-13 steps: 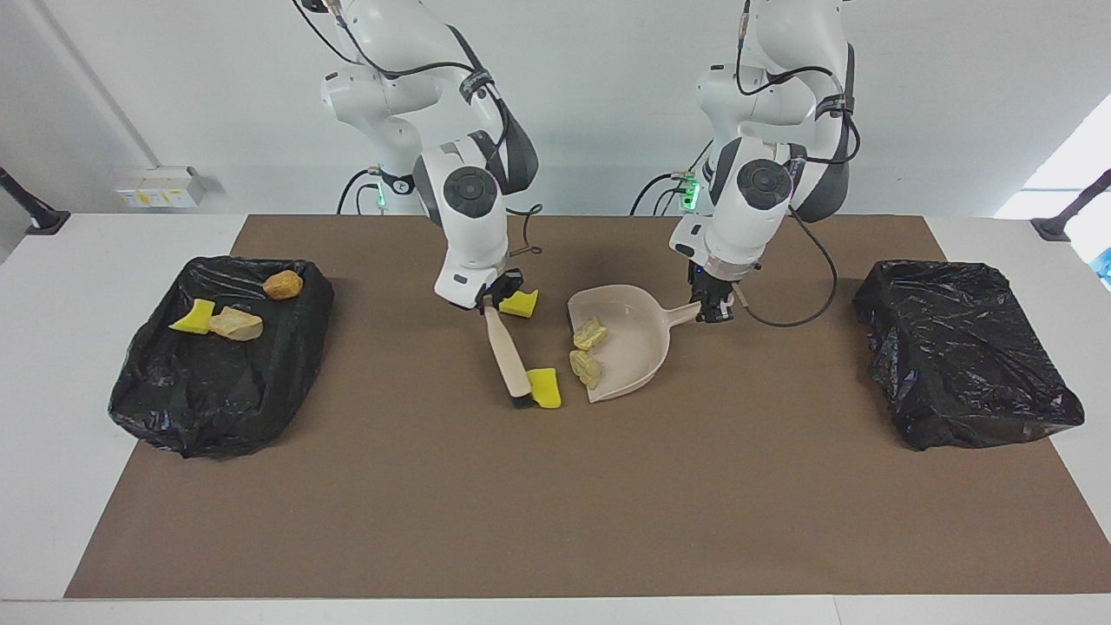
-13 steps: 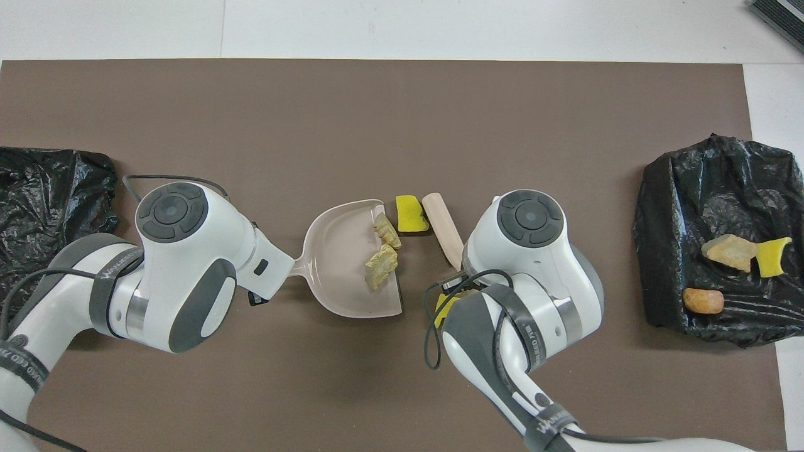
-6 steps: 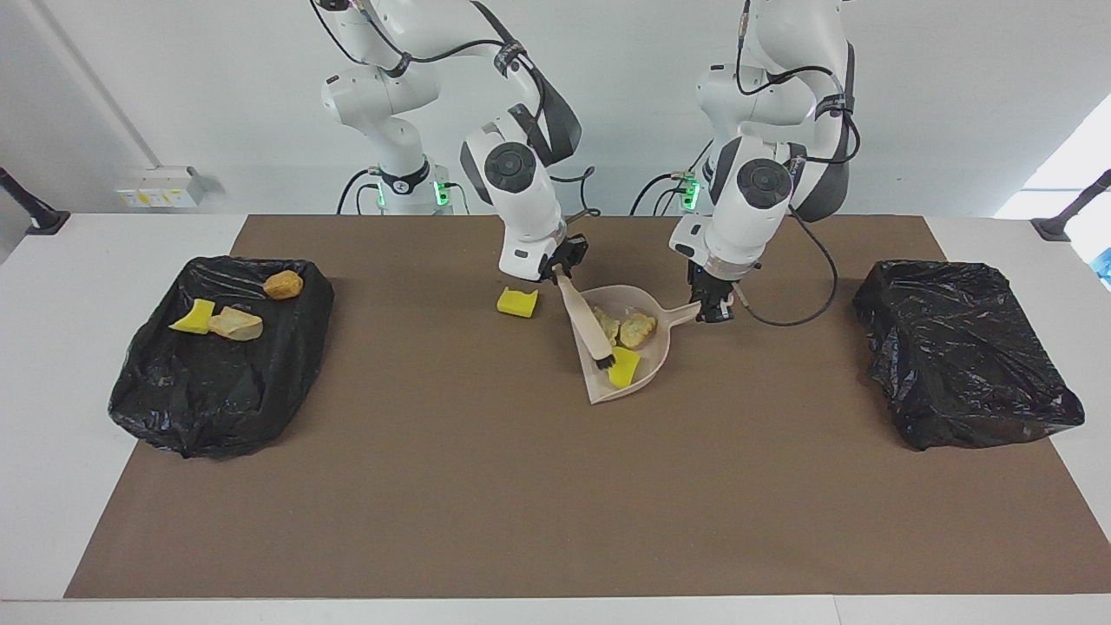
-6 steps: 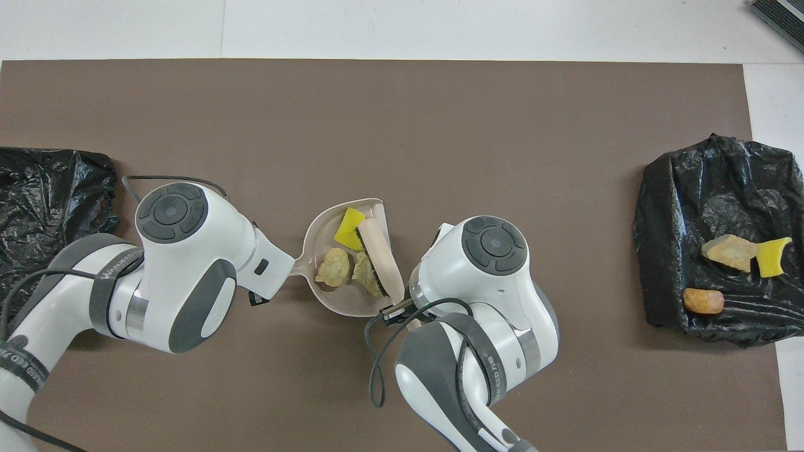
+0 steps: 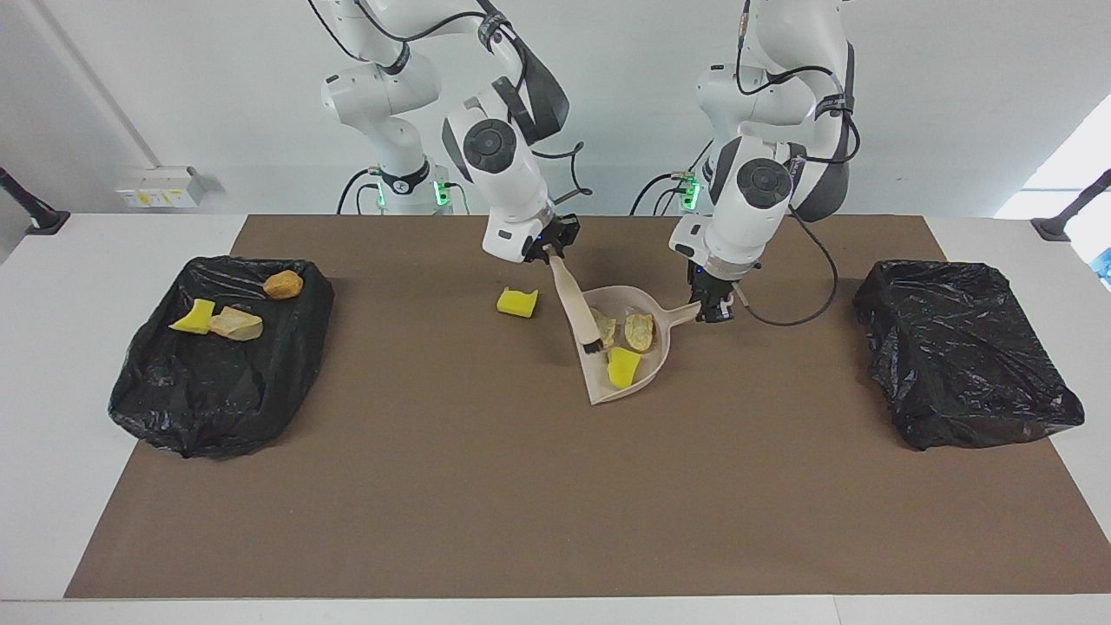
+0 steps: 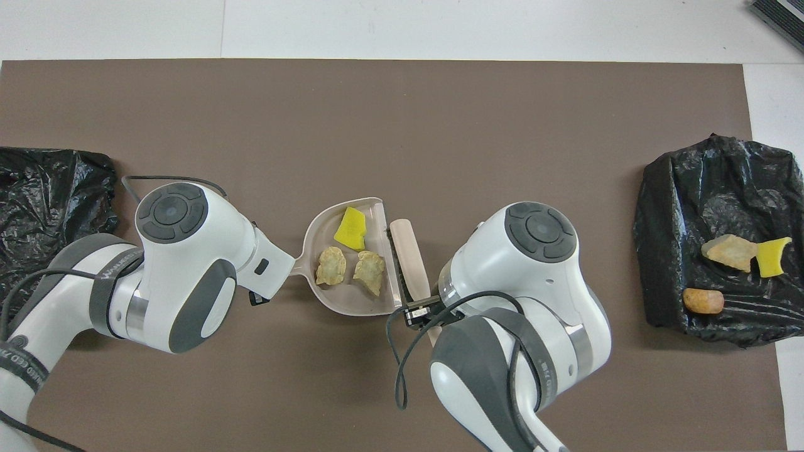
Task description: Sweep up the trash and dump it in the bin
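Note:
The beige dustpan (image 5: 649, 363) (image 6: 326, 233) lies mid-mat, my left gripper (image 5: 717, 311) shut on its handle. It holds three pieces of trash: a yellow sponge chunk (image 5: 622, 366) (image 6: 350, 228) and two tan lumps (image 5: 640, 330) (image 6: 330, 265) (image 6: 369, 274). My right gripper (image 5: 551, 252) is shut on a beige brush (image 5: 575, 299) (image 6: 408, 251), whose dark bristles sit at the pan's open mouth. Another yellow chunk (image 5: 517, 301) rests on the mat beside the pan, toward the right arm's end; the right arm hides it from overhead.
A black-bagged bin (image 5: 217, 382) (image 6: 722, 182) at the right arm's end holds a brown lump (image 5: 283, 284), a yellow scrap (image 5: 193, 318) and a tan lump (image 5: 234, 323). A second black-bagged bin (image 5: 963, 356) (image 6: 50, 201) sits at the left arm's end.
The brush swept the yellow chunk into the dustpan and pushed the two tan lumps deeper, then drew back to the pan's mouth. The left arm and the pan stayed still.

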### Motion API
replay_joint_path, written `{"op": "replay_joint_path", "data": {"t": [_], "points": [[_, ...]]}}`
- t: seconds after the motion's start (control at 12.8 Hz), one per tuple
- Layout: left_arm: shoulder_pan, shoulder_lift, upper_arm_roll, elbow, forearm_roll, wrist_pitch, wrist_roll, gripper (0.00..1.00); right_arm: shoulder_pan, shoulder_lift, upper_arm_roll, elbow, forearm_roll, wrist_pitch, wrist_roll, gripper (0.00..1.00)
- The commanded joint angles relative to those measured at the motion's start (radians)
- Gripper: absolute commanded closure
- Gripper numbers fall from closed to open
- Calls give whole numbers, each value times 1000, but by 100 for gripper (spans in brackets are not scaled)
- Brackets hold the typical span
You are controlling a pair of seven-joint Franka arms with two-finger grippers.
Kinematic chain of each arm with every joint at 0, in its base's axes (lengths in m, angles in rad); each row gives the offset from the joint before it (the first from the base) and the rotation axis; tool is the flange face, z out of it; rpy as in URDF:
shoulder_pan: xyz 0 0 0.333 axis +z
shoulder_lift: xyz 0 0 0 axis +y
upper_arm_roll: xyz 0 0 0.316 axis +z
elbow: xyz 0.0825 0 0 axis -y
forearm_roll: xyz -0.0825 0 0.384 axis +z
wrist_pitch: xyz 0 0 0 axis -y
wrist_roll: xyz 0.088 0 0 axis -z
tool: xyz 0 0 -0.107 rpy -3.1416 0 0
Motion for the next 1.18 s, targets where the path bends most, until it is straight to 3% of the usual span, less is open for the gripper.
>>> {"op": "replay_joint_path", "data": {"t": [0.0, 0.47, 0.78, 0.94, 1.1], "points": [[-9, -31, 7, -36, 9, 24, -18, 100, 6, -53, 14, -52, -73, -13, 282, 100], [-9, -28, 7, -41, 9, 61, -27, 100, 8, -174, 17, -236, -84, -18, 746, 100], [-10, -30, 7, -41, 9, 58, -82, 100, 110, -347, 17, -492, -67, 156, 915, 100], [-10, -30, 7, -41, 9, 58, -80, 100, 228, -314, 17, -554, -58, 310, 1004, 100], [-9, -30, 5, -42, 9, 62, -79, 100, 239, -221, 16, -539, -59, 410, 1003, 100]]}}
